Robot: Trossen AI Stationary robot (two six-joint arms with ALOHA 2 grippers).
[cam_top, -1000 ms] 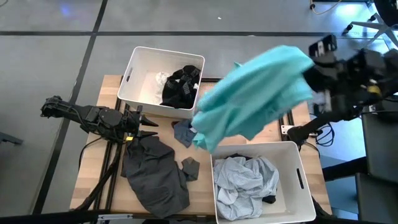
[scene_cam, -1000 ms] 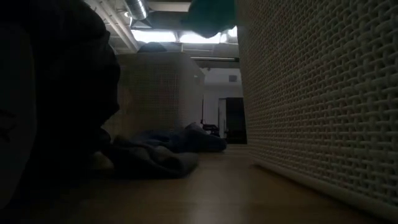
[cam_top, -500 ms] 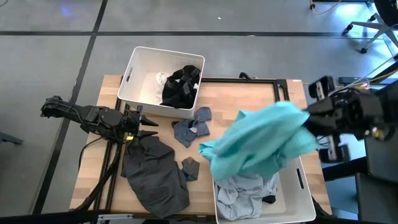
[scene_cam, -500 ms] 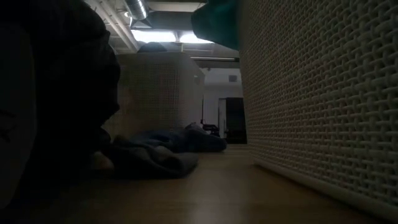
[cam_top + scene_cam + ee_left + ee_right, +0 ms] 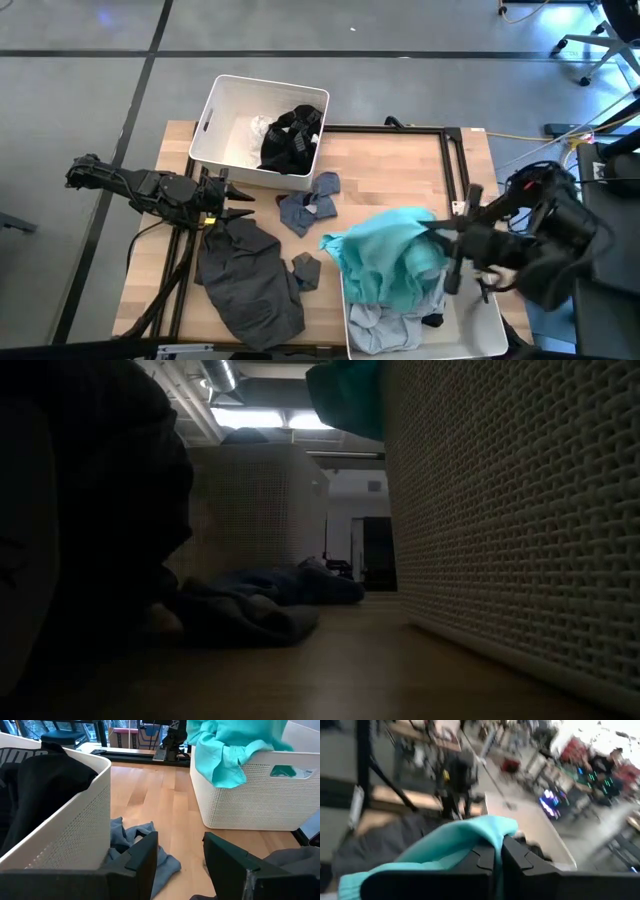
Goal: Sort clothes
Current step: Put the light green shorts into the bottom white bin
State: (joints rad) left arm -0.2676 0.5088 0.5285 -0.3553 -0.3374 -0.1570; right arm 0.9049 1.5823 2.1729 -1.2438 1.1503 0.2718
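Two white perforated plastic bins sit on the pale wooden table (image 5: 400,160): the near bin (image 5: 490,310) by the right arm and the far bin (image 5: 215,115) toward the left arm. A big dark grey garment (image 5: 245,280) lies spread on the table just beside the left gripper (image 5: 240,200), which waits with its fingers parted and nothing between them, low by the far bin's corner.

Next in size, the bright teal fabric garment (image 5: 395,255) is heaped over the near bin's rim, part of it hanging outside (the left wrist view shows a fold draped over the wall (image 5: 225,760)). The right gripper (image 5: 497,855) has its fingers pinched together on a fold of this teal cloth, high over the bin, presumably so the cloth lands inside and not on the table. Beneath it lies a crumpled pale grey-blue garment (image 5: 375,315).

Black clothes (image 5: 290,140) and a white lacy piece (image 5: 260,128) fill the far bin, which suggests sorting by kind. Smaller grey-blue pieces (image 5: 305,205) and a small dark grey sock (image 5: 305,268) lie between the bins, not yet sorted.
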